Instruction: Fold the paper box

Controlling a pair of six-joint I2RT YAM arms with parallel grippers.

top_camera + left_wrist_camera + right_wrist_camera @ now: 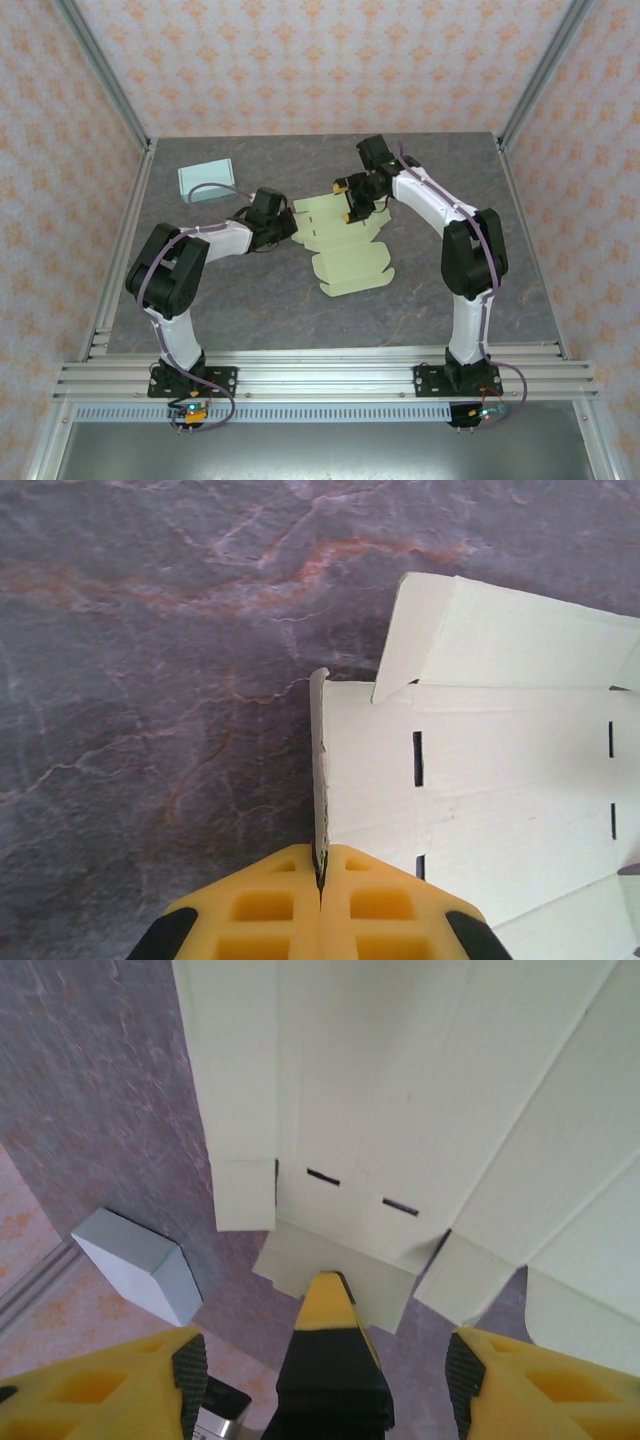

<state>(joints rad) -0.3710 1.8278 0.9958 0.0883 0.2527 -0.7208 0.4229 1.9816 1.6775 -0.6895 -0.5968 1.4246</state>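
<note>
Box: flat on counter, centre.
Left pincer: at box's left edge, on an upturned flap.
Right pincer: above box's far edge.
Block: behind-left of box, apart.

A flap edge of the paper box is hidden inside the clamped left pincer; ahead of the right pincer, it is cut off by the frame.

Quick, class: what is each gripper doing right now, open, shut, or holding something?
Left gripper: shut on the paper box, pinching its upturned edge flap.
Right gripper: open, holding nothing.
</note>
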